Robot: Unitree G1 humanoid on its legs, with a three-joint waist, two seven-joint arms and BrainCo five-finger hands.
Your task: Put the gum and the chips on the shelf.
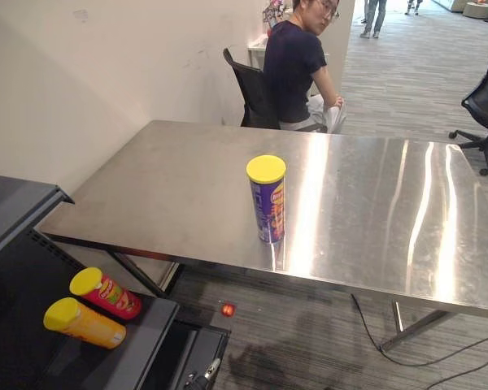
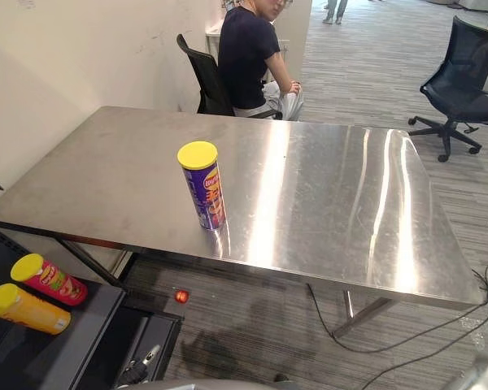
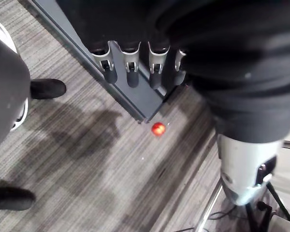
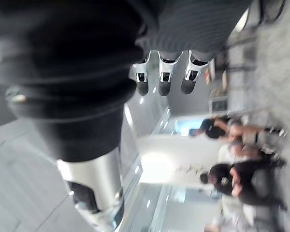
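Hidden or cut off: the shelf (image 1: 142, 345) sits in the lower left of the frame and the picture edge cuts it, so its full extent cannot be judged. Two yellow-lidded cans stand upright on it, a red can (image 1: 107, 292) and an orange can (image 1: 85, 322) just beside it. A small red round item (image 1: 228, 309) lies on the floor (image 3: 87, 159) near the shelf corner; I cannot tell what it is. A seated person (image 1: 293, 69) at the far side of the tabletop (image 1: 374, 203) is partly cut by the top edge.

My left hand (image 3: 155, 67) hangs over the shelf corner, its fingers (image 3: 132, 72) released and holding nothing. My right hand (image 4: 165, 72) is likewise released, fingers (image 4: 143, 79) straight and empty.

The purple chips can (image 1: 267, 201) stands upright near the middle of the tabletop, yellow lid on, well apart from both sets of fingers
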